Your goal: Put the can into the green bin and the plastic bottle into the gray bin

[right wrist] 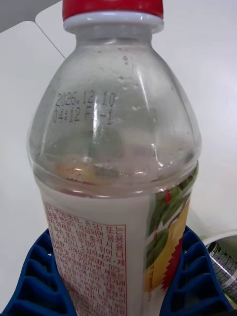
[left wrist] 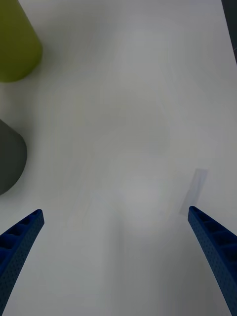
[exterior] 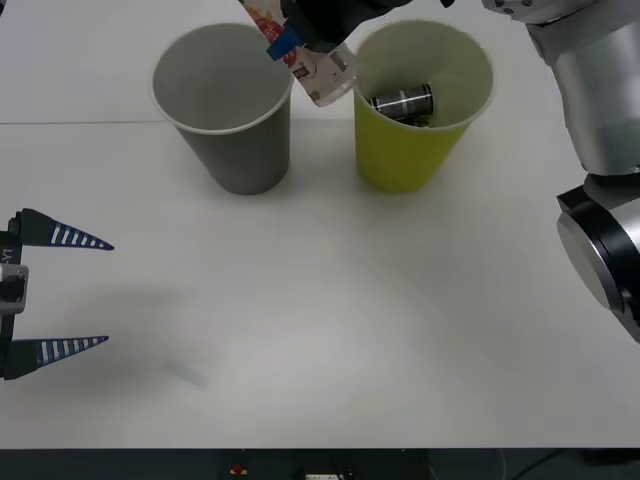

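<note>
Starting with the front view, we find the can already lying inside the green bin, so that half of the task looks done. The bottle hangs tilted in the air between the two rims, pinched by the right gripper, with the gray bin just beside it and holding nothing we can see. The left gripper waits spread wide over the table at the near left. From the right wrist view, we confirm blue fingers pressed against both sides of the labelled body, red cap pointing away. From the left wrist view, we note both bins well apart from the idle fingers. We judge the bottle step in hand; next, the bottle must travel over the gray mouth before release, clear of the rim.
</note>
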Robot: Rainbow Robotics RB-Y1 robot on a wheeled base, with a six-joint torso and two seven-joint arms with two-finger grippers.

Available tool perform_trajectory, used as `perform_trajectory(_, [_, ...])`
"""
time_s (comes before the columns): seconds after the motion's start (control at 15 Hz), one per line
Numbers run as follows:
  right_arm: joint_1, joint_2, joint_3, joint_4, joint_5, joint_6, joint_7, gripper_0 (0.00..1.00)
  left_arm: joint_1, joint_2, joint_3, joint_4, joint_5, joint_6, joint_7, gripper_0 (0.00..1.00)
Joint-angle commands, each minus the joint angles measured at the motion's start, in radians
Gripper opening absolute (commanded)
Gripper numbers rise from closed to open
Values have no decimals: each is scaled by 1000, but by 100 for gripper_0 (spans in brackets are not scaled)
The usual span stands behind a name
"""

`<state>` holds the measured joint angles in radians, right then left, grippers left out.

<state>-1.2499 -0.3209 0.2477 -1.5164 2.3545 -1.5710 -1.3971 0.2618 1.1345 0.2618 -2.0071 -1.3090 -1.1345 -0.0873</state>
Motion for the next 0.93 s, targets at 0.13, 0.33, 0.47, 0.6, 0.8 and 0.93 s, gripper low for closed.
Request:
perform_trajectory(0.13, [-85,100,2,165,91,17,30,0,0,0,0,0,0,0,0,100])
perform_trajectory(0.33, [-146,164,2,311,144,114,33,0,0,0,0,0,0,0,0,100])
perform_trajectory(0.47, [-164,189,2,375,163,181,36,0,0,0,0,0,0,0,0,100])
perform_trajectory(0.6, [-175,207,4,423,174,256,41,0,0,0,0,0,0,0,0,100])
perform_trajectory(0.8, [-174,223,36,464,174,362,41,0,0,0,0,0,0,0,0,100])
perform_trajectory(0.93, [-175,230,42,492,169,401,41,0,0,0,0,0,0,0,0,100])
